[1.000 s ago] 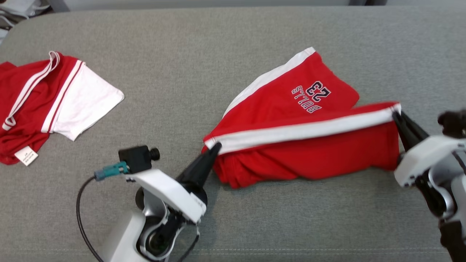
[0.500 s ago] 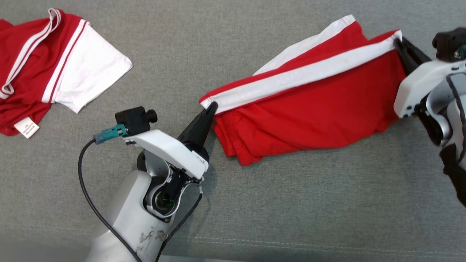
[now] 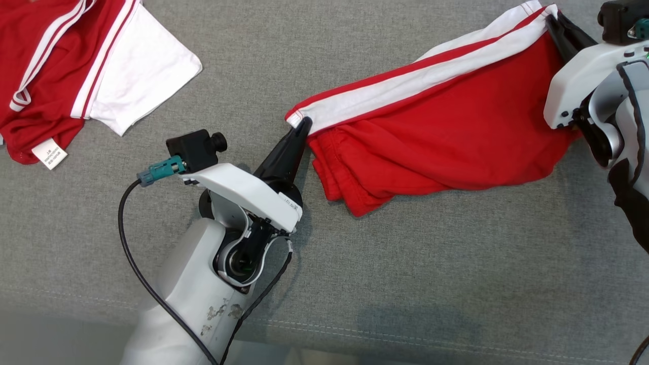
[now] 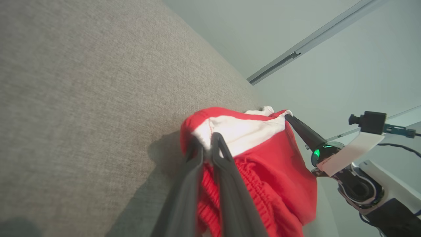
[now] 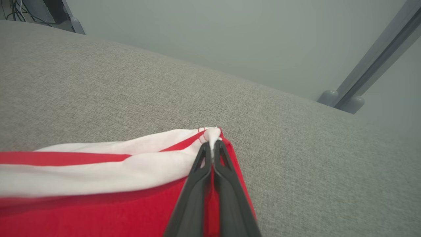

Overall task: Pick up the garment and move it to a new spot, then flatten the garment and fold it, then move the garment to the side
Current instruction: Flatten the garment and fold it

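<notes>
- The red jersey shorts with a white side stripe (image 3: 446,121) hang stretched between the two claws. In the head view they run from the centre out toward 2 o'clock, over the grey woven upholstered surface (image 3: 405,284).
- The left gripper (image 3: 303,123) is pinched narrow on the striped corner at the shorts' 8 o'clock end. The left wrist view shows its two dark fingers (image 4: 206,140) closed on the white hem, with the gathered waistband bunched just below.
- The right gripper (image 3: 551,21) is clamped tight on the opposite corner at the 2 o'clock end. Its own wrist view has white cloth squeezed between its tips (image 5: 212,146).
- Holding both ends of one edge pulls the stripe into a fairly straight line and lets the loose red cloth sag under it. That looks like carrying the shorts to a new spot, ready to be laid flat.
- Whether the lowest folds brush the surface I cannot tell.
- A second red-and-white garment (image 3: 76,61) lies crumpled at 10 o'clock, well apart, so it is out of the way.
- Its small white sewn-in label (image 3: 49,153) carries dark print too small to read. No writing shows on the shorts.
</notes>
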